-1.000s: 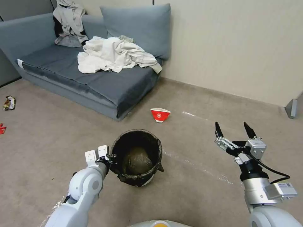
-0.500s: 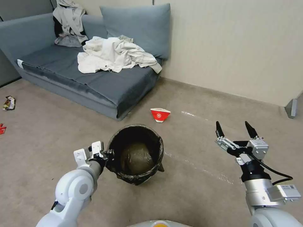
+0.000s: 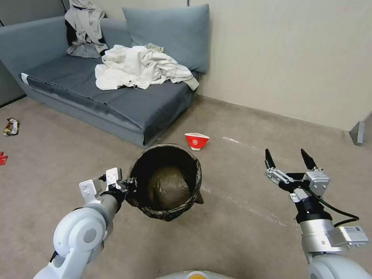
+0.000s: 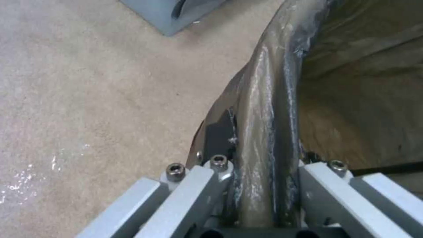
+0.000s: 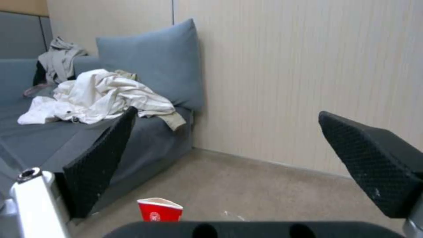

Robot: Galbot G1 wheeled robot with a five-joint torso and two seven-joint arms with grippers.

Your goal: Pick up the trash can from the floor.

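The robot's left gripper (image 3: 130,186) is clamped on the near-left rim of the trash can (image 3: 166,182), one finger inside the bag-lined mouth and the other against the outer wall. The can hangs tilted, its opening tipped toward the robot, and no white base shows against the floor (image 3: 240,232), so it appears to be off the ground. In the left wrist view the rim (image 4: 269,109) runs straight out from between the closed fingers (image 4: 328,185), wrapped in the slick, crinkled dark liner (image 4: 352,109).

The risk, as judged from this pose, lies in that single-sided pinch. The fingers bear on loose plastic film over the rim, not on bare plastic, so the liner could slide or peel and let the bucket rotate or drop. The whole weight of the can sits to the right of the left gripper, beyond its fingertips, which would lever the rim downward if the arm jerks. A tilt any steeper could spill the bundled lump (image 3: 168,190) lying in the bottom of the bag.

Beyond the can, well apart from the left gripper, a red-and-white paper bowl (image 3: 196,140) sits on the floor by the grey sofa (image 3: 128,104).

Farther right, the right gripper (image 3: 288,159) is held above the floor with its black fingers spread wide, holding nothing and well clear of the can.
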